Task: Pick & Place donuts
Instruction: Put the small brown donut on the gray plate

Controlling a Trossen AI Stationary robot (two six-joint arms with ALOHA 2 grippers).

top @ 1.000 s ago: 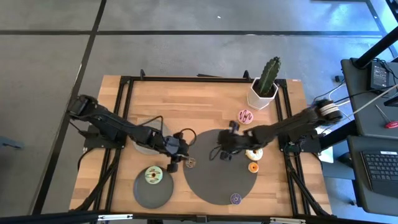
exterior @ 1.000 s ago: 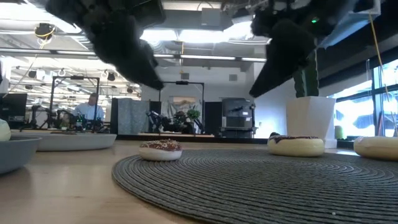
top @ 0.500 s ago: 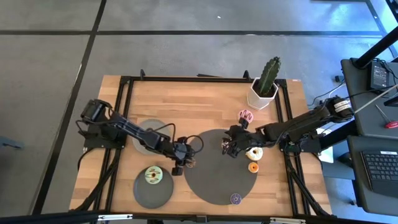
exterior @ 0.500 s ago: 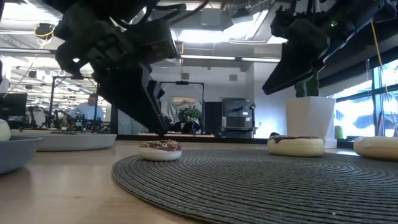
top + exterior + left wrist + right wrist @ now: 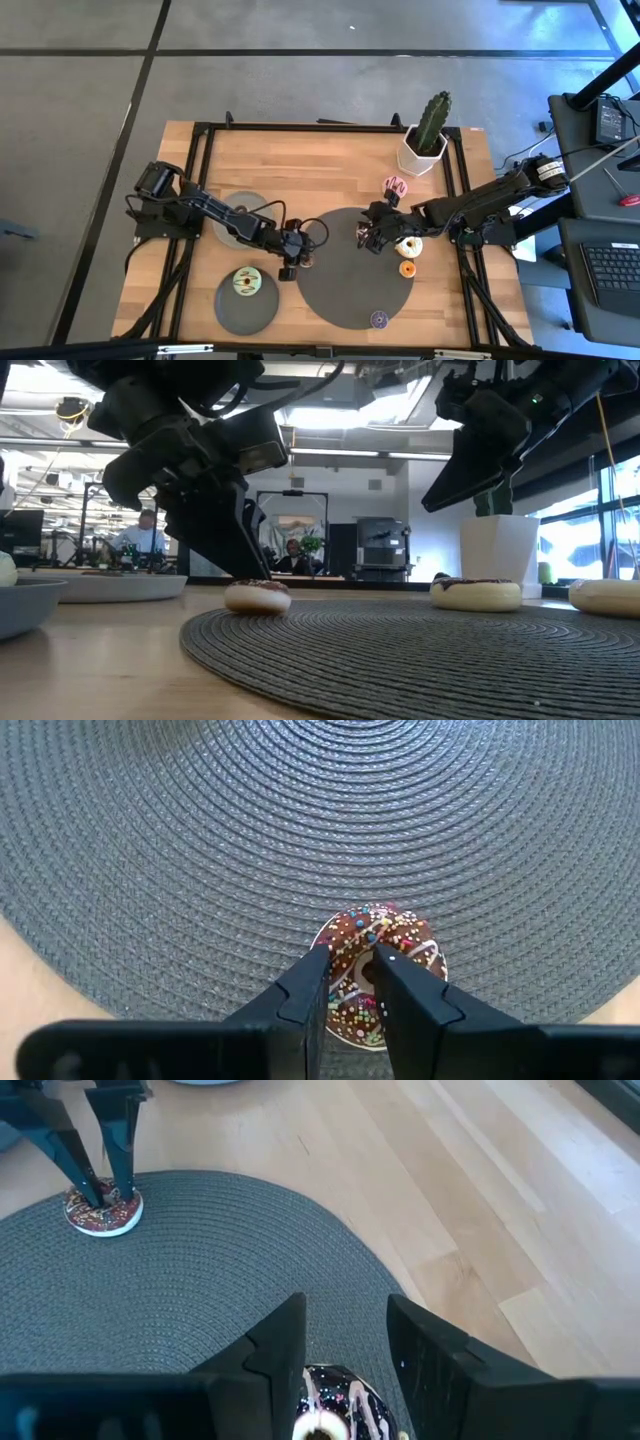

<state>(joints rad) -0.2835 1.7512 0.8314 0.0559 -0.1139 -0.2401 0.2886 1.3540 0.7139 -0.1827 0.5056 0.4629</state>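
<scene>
My left gripper (image 5: pixel 352 965) is down on the chocolate donut (image 5: pixel 378 970), its two fingertips slightly apart on top of the ring, not gripping it. The donut sits at the edge of the big woven grey mat (image 5: pixel 355 268), on the side nearest the left arm. In the low view it rests on the mat just under those fingers. My right gripper (image 5: pixel 345 1335) hangs open above the mat, over a dark donut with pink icing (image 5: pixel 335 1405). Beside it lie a white donut (image 5: pixel 408 247) and an orange donut (image 5: pixel 407 269).
</scene>
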